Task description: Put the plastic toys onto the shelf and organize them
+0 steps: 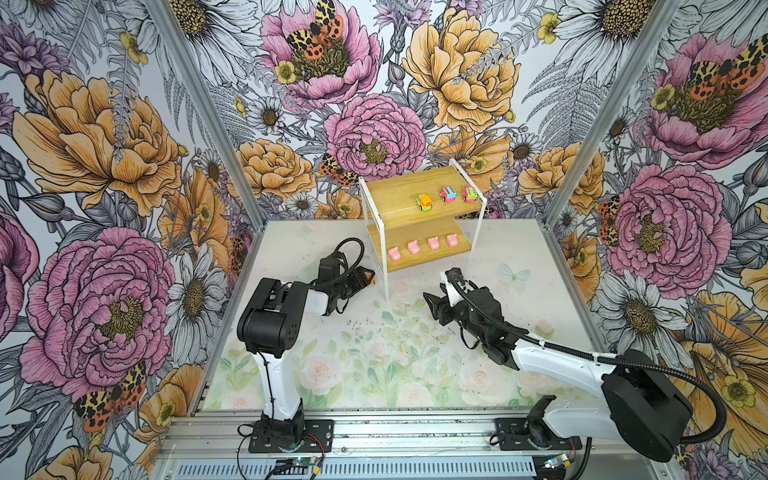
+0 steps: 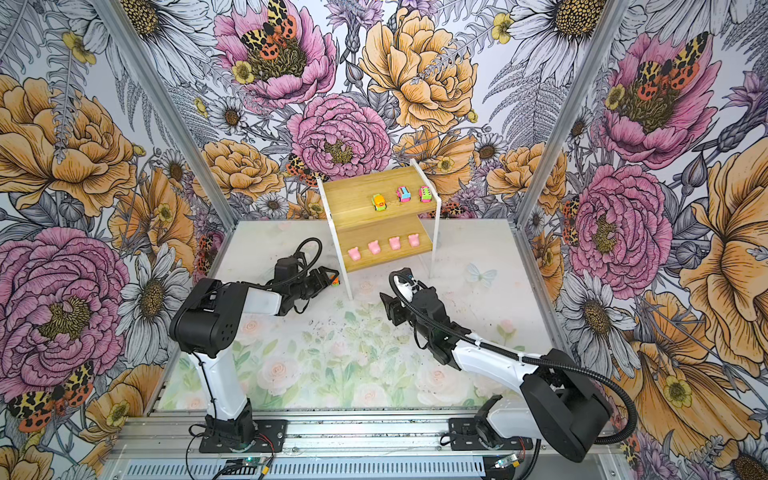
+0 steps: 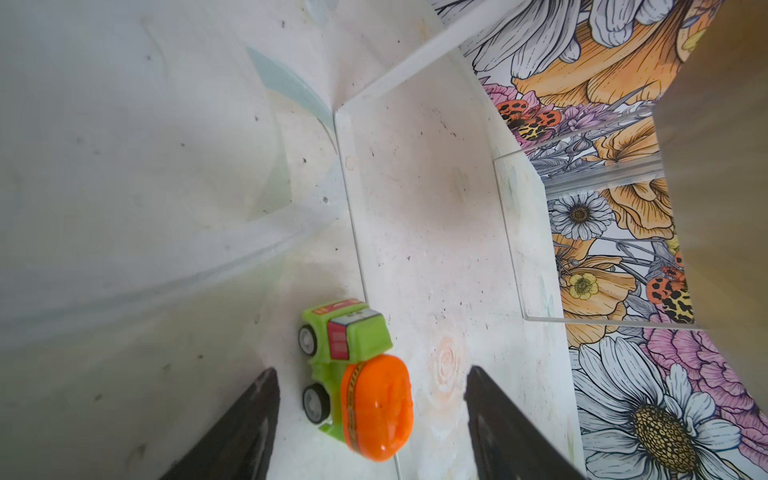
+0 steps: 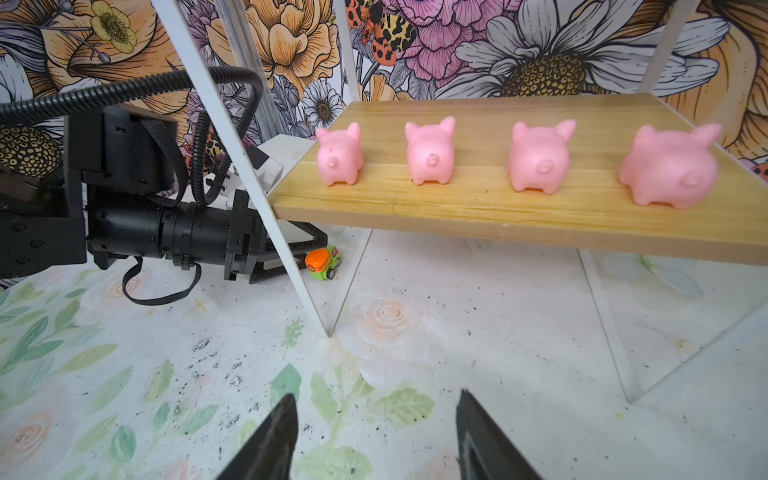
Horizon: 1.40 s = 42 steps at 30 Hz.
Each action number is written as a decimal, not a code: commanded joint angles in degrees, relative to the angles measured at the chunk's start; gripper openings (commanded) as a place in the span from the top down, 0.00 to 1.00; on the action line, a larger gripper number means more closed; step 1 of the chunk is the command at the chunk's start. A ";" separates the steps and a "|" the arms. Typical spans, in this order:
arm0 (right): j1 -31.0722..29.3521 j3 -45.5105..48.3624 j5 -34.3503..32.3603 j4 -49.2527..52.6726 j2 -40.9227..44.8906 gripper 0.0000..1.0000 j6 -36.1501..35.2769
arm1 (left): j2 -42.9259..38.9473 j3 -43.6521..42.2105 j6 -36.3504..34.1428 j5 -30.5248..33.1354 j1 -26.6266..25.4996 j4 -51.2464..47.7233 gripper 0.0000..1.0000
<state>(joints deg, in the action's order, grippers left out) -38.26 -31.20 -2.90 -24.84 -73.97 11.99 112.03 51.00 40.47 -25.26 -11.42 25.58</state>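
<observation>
Last car just left of the shelf's front left leg
Left claw wide astride it; probably light, hard, slick, rolls: pinch its sides. Right claw open, empty.

The shelf has honey-yellow boards and a white frame. The pigs are pale pink. There is an orange-and-green car, a pink-and-teal car and a pink-and-green car. The lime-green car carries an orange shell, red stickers and black wheels with grey hubs. The tabletop is whitish with faded pink roses, green leaves and dark specks. The wallpaper shows pink, orange and white flowers outlined in black, and orange-yellow moths with black spots.
</observation>
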 commanded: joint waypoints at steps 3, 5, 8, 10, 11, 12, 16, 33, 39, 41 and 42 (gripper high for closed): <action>0.28 0.78 -0.15 -2.32 0.51 0.39 -0.34 | 2.06 4.18 -4.21 -3.76 1.90 -5.87 0.29; 0.29 0.88 -0.56 -2.23 0.71 0.39 -0.31 | 2.65 5.51 -5.02 -4.51 2.25 -7.94 0.29; 0.26 0.92 -0.59 -2.28 0.46 0.39 -0.46 | 3.28 7.11 -6.33 -5.11 2.30 -10.81 0.34; 0.29 1.01 -0.62 -2.36 0.23 0.39 -0.34 | 3.50 7.62 -6.92 -4.89 2.41 -11.86 0.37; 0.29 1.00 -0.62 -2.32 0.11 0.39 -0.39 | 3.62 7.94 -7.14 -5.12 2.45 -12.14 0.38; 0.27 0.94 -0.62 -2.45 -0.02 0.39 -0.34 | 3.79 8.43 -7.38 -5.30 2.59 -12.70 0.41; 0.29 0.72 -0.34 -2.49 -0.58 0.39 -0.21 | 4.22 9.54 -7.51 -6.00 2.87 -12.95 0.45; 0.27 0.61 -1.16 -2.21 -1.18 0.39 -0.06 | 7.67 15.21 -7.43 -10.22 5.70 -12.06 0.57; 0.28 0.77 -1.67 -2.14 -1.26 0.39 -0.04 | 10.90 16.58 -4.11 -13.87 6.15 -7.33 0.71; 0.27 0.71 -1.67 -2.22 -1.36 0.39 -0.01 | 11.49 16.94 -3.59 -14.23 6.15 -6.45 0.72; 0.22 0.69 -1.75 -2.14 -1.47 0.39 0.05 | 11.84 17.17 -3.32 -14.31 6.16 -6.37 0.73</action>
<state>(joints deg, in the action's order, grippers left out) -38.26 -30.57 -3.40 -25.61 -74.76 11.99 122.98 66.78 36.12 -36.95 -6.07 15.92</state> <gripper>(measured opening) 0.609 0.277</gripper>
